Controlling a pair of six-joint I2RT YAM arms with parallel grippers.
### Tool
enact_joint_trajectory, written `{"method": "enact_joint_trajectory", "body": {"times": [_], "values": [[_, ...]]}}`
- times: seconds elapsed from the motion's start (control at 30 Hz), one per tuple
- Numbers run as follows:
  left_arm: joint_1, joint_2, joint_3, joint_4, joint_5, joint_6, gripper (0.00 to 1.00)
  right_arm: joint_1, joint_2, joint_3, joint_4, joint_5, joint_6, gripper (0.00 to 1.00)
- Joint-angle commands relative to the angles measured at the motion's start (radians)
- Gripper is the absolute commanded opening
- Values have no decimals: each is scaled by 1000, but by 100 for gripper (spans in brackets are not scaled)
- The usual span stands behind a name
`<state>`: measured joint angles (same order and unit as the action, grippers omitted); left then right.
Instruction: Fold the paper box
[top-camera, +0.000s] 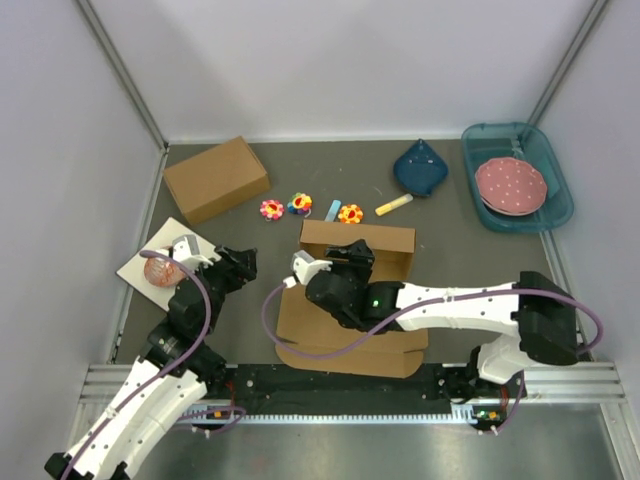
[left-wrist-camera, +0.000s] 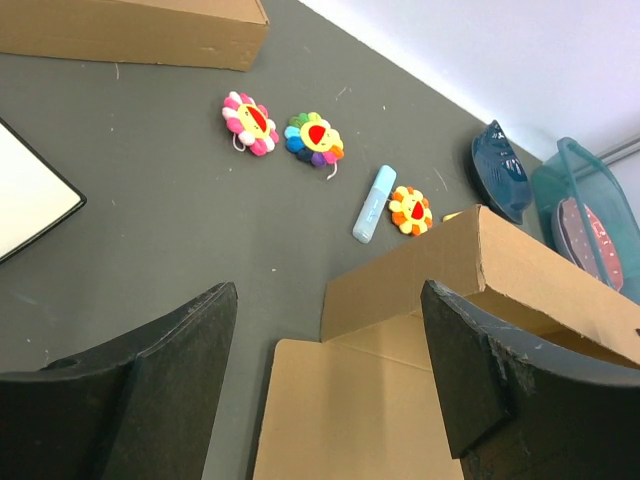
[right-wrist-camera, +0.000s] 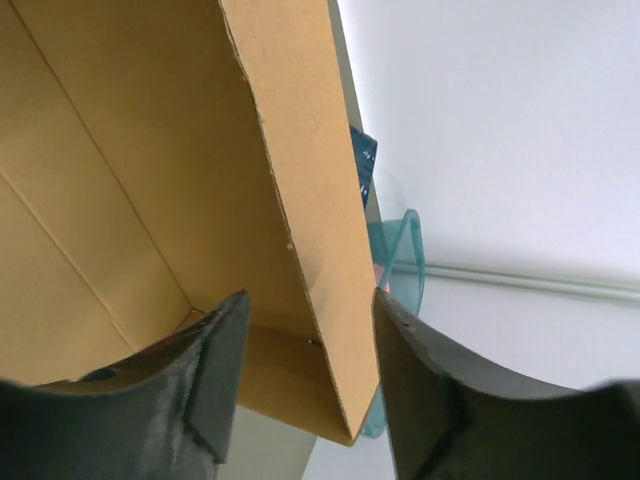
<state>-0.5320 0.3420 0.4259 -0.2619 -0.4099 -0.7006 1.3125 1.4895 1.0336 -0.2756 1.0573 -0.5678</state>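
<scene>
Dk grey table (top-camera: 450, 260). Paper box (top-camera: 395, 350) lies on it under the R claw (top-camera: 348, 250): back wall up, front flaps flat.

Just beyond R claw, in a row L to R:
- pink flower (top-camera: 271, 209)
- rainbow flower (top-camera: 300, 204)
- blue marker (top-camera: 333, 209)
- orange flower (top-camera: 350, 213)
- yellow marker (top-camera: 394, 205)

Further back & right of R claw: blue pouch (top-camera: 421, 167), then teal tray (top-camera: 475, 140) in the far-R corner.

Closed cardboard box (top-camera: 216, 178) sits beyond L claw (top-camera: 243, 262). White board (top-camera: 135, 265) lies left of L claw, nr table edge.
</scene>
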Motion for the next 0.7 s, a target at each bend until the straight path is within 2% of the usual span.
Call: {"method": "enact_joint_trajectory", "body": {"times": [0.0, 0.23, 0.37, 0.6, 0.67], "values": [[1, -15, -9, 12, -13, -5, 79, -19, 41, 11, 95, 76, -69, 40], [3, -6, -9, 16, -18, 1, 79, -42, 55, 8, 111, 98, -92, 21], [1, -6, -3, 18, -20, 3, 79, -42, 61, 3, 115, 133, -121, 1], [1, -15, 23, 3, -27, 6, 79, -47, 48, -3, 119, 148, -132, 0], [1, -18, 36, -3, -36, 10, 79, -58, 34, 20, 64, 159, -104, 0]]}}
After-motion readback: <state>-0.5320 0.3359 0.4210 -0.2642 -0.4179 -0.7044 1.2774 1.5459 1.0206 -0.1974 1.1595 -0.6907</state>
